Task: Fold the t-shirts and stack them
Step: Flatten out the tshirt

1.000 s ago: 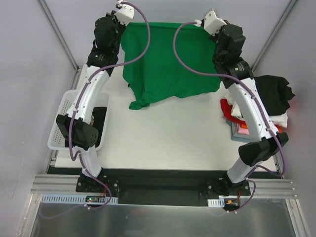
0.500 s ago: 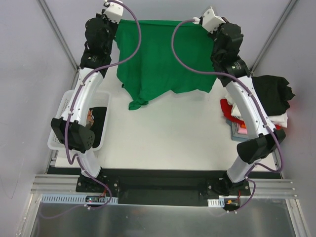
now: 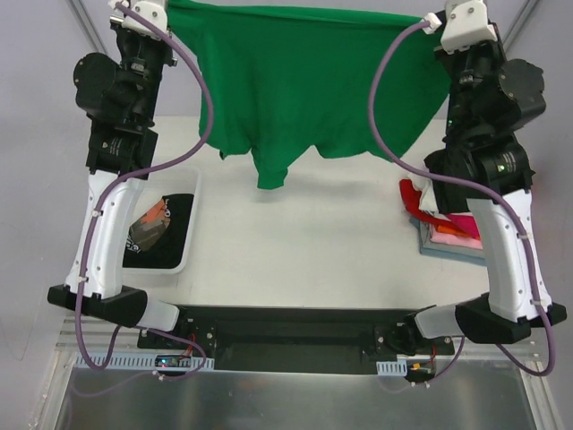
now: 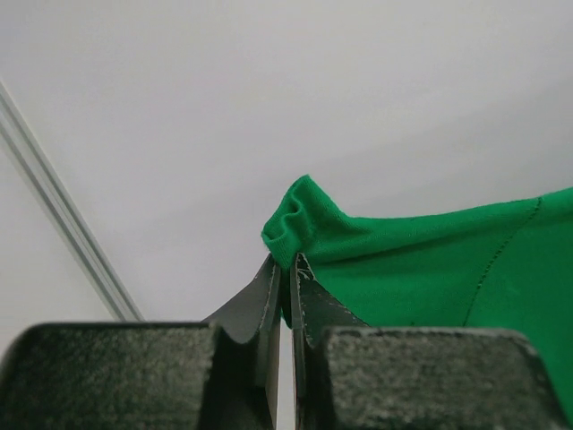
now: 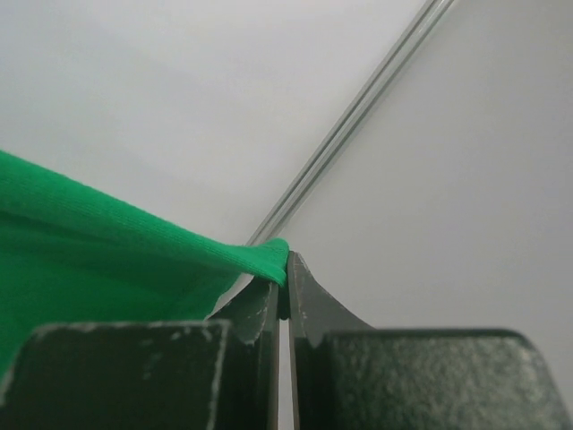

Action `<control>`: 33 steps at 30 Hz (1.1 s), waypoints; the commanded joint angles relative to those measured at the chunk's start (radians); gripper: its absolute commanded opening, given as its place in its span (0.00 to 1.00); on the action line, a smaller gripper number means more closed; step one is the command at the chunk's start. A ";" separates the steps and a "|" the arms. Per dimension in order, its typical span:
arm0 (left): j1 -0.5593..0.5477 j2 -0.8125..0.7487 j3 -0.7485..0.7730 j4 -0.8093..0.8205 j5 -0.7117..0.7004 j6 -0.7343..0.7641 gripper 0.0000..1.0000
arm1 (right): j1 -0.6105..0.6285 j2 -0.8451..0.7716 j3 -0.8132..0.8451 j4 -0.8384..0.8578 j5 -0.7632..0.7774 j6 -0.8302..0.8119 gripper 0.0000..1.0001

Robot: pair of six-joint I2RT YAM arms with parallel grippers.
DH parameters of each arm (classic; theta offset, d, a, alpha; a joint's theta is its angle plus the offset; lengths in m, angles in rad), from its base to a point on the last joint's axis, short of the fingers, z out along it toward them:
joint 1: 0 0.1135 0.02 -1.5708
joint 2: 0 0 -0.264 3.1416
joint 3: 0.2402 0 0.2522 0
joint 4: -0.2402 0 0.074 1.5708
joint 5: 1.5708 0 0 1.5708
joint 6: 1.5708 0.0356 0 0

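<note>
A bright green t-shirt (image 3: 304, 81) hangs spread out in the air above the far half of the table, its lower hem and one sleeve dangling free. My left gripper (image 3: 164, 7) is shut on its top left corner, where the cloth (image 4: 430, 260) bunches at the gripper's tips (image 4: 286, 264). My right gripper (image 3: 431, 20) is shut on the top right corner, the green edge (image 5: 89, 242) pinched at its tips (image 5: 285, 264). A black t-shirt with orange and white print (image 3: 157, 224) lies in the basket. Folded red, pink and white t-shirts (image 3: 445, 226) are stacked at the right, partly behind the right arm.
The white mesh basket (image 3: 191, 224) stands at the table's left edge beside the left arm. The stack at the right rests on a folded grey-blue cloth (image 3: 448, 250). Grey walls and metal frame posts (image 3: 89, 31) close in the back corners.
Both arms have risen and moved apart, lifting the green t-shirt off the table until it hangs stretched between them. The left arm has swung off the basket, uncovering the black t-shirt.
</note>
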State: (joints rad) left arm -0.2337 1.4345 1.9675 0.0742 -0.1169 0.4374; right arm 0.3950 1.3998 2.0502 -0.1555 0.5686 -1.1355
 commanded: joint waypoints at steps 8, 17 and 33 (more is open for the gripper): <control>0.089 -0.153 -0.168 0.038 -0.228 0.075 0.00 | -0.061 -0.196 -0.041 -0.054 0.221 0.040 0.01; 0.089 -0.270 -0.266 0.033 -0.207 0.092 0.00 | -0.048 -0.277 -0.097 -0.151 0.211 0.074 0.01; 0.089 -0.480 -0.317 -0.070 -0.210 0.170 0.00 | -0.044 -0.458 -0.125 -0.308 0.162 0.144 0.01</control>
State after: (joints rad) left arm -0.2337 1.0500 1.6527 -0.0341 0.0208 0.4587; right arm 0.4038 1.0809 1.9045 -0.4934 0.4366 -0.9874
